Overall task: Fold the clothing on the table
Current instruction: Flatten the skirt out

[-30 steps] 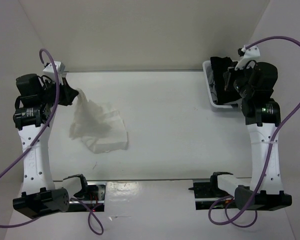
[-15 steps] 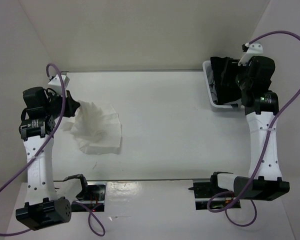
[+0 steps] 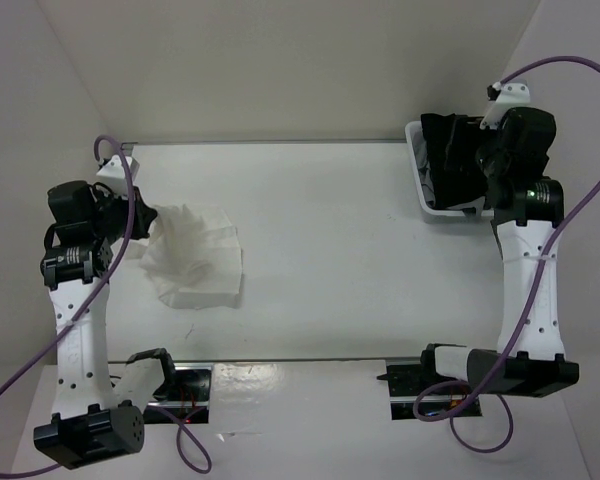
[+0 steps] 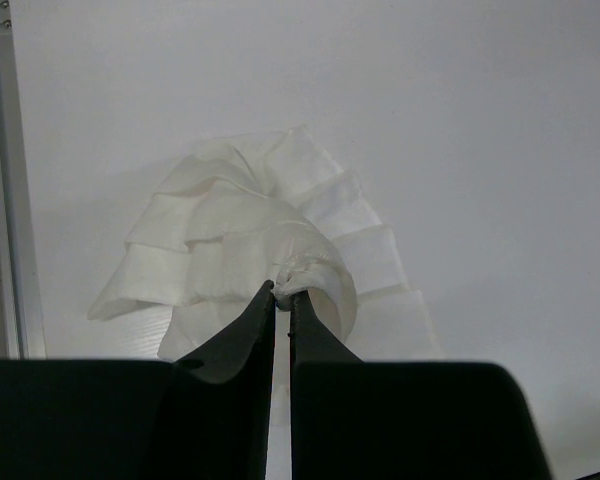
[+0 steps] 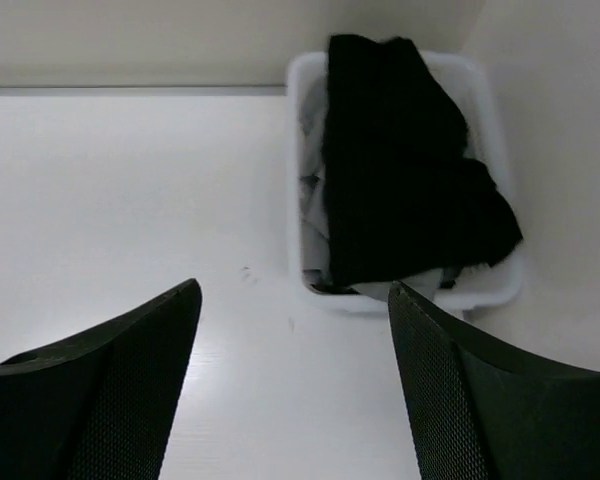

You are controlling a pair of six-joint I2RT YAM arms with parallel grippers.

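The clothing (image 3: pixel 195 255), a white pleated skirt, lies bunched on the left part of the table (image 3: pixel 340 260). My left gripper (image 3: pixel 140 215) is shut on a pinch of its fabric at the skirt's upper left edge. In the left wrist view the clothing (image 4: pixel 250 240) fans out beyond the left gripper (image 4: pixel 283 290), whose tips clamp a small knot of cloth. My right gripper (image 3: pixel 470 160) hovers at the far right by the basket. In the right wrist view the right gripper (image 5: pixel 293 295) is open with nothing between its fingers.
A white plastic basket (image 3: pixel 420 185) with black garments (image 3: pixel 448 150) stands at the back right; the right wrist view shows the basket (image 5: pixel 300 180) and its black garments (image 5: pixel 400 170) just ahead. A metal rail (image 4: pixel 5 190) runs along the table's back edge.
The right gripper has opened and drawn back from the basket, empty. The left gripper has moved down and toward the near-left, dragging the skirt with it.
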